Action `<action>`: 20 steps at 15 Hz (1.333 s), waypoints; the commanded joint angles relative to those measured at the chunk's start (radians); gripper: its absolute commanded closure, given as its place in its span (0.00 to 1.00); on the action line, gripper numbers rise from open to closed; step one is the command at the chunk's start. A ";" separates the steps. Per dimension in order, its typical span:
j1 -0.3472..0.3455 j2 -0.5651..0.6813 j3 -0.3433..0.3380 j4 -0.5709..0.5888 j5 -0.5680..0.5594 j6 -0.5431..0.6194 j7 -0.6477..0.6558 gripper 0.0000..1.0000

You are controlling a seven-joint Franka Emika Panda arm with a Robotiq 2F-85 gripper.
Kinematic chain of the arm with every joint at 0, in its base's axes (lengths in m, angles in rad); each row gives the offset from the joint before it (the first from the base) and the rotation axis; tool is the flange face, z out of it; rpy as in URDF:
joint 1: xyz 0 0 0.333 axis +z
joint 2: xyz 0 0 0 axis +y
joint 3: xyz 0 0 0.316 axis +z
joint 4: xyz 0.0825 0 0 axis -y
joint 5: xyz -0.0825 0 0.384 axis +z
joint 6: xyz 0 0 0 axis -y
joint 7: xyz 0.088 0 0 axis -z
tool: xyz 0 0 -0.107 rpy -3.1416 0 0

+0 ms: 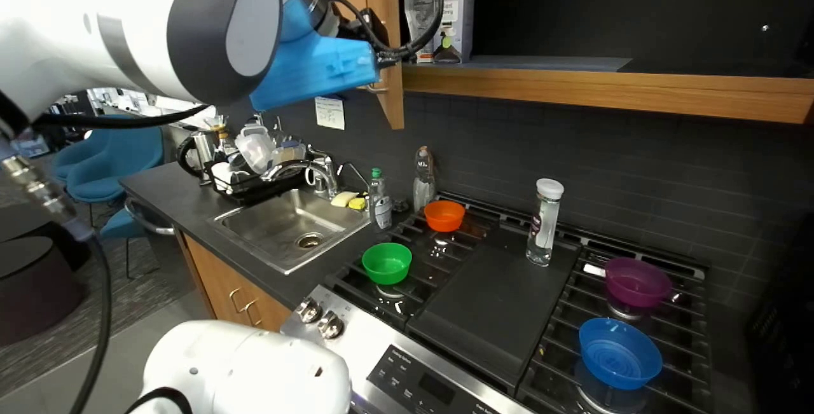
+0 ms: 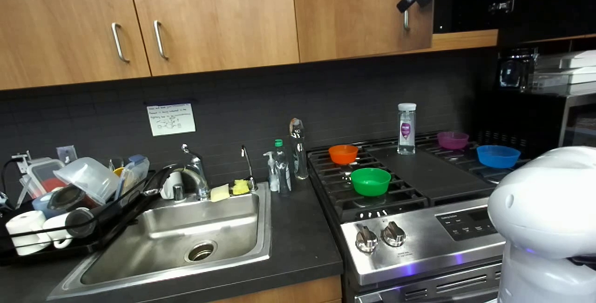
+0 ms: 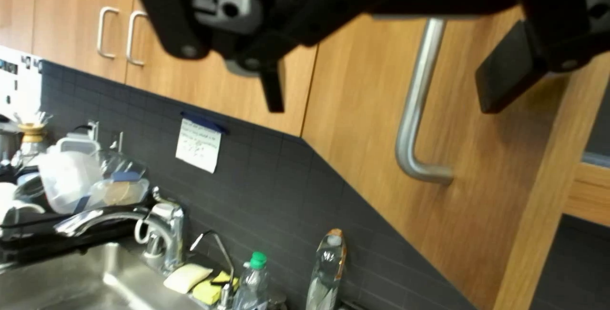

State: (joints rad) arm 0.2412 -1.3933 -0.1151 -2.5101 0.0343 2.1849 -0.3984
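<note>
- One metal handle (image 3: 413, 110) ran up the wooden cabinet door (image 3: 357, 95), which stood angled out from the neighbouring door (image 3: 162, 74).
- The gripper (image 3: 381, 104) was spread wide and had hold of nothing; in the wrist view the handle showed between its fingers (image 3: 510, 69), apart from both, though how deep it sat could not be told.
- A sound grip probably called for centring the handle, which showed slightly nearer one finger, squaring the pads to its length and closing without nudging the door.
- Below, a white-capped bottle (image 1: 545, 223) and four bowls (image 1: 386, 264) sat on the stove (image 1: 489, 303), so wide, low swings were best avoided.
</note>
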 commanded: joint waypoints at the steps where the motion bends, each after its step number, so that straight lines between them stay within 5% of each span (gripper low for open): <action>1: -0.048 -0.066 0.009 -0.047 -0.024 0.114 0.033 0.00; 20: -0.160 -0.074 0.011 -0.042 -0.104 0.270 0.131 0.00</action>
State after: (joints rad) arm 0.1068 -1.4746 -0.0914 -2.5549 -0.0411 2.4265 -0.2859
